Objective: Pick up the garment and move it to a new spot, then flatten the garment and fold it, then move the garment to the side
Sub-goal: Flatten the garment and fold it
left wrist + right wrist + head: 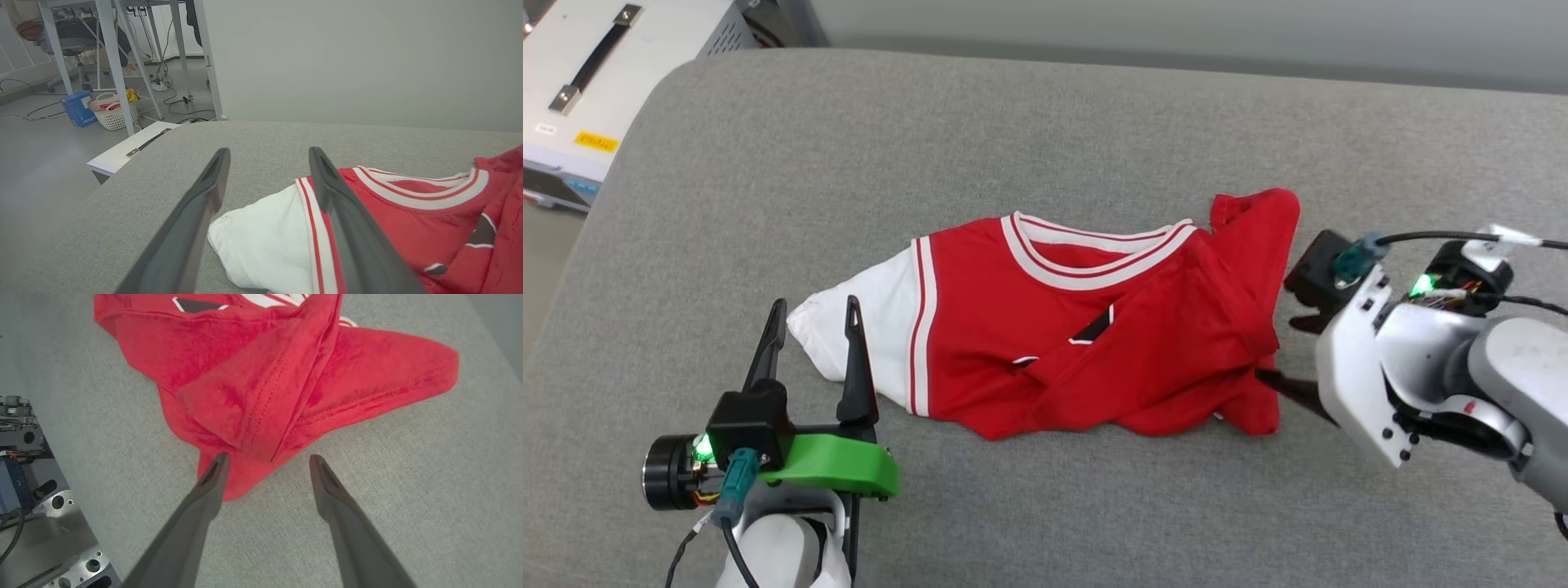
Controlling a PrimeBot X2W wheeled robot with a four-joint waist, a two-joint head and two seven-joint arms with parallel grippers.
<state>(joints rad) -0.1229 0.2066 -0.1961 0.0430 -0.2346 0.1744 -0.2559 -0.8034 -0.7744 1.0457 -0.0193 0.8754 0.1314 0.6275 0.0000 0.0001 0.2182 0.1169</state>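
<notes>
The garment (1094,343) is seen lying crumpled near the middle of the grey-covered bench (1045,122), with its striped collar turned toward the far edge. The left tool (814,314) is spread wide with nothing gripped, its tips set about the white sleeve (874,318). The right tool (1282,351) is likewise spread wide and empty at the red hem end, with 1 fingertip (218,465) seen against the cloth's edge.

Head overhead, wrists low, all toward garment (1160,343)

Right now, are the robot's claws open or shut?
Left gripper: open, empty, by the garment.
Right gripper: open, empty, at its red hem.
</notes>
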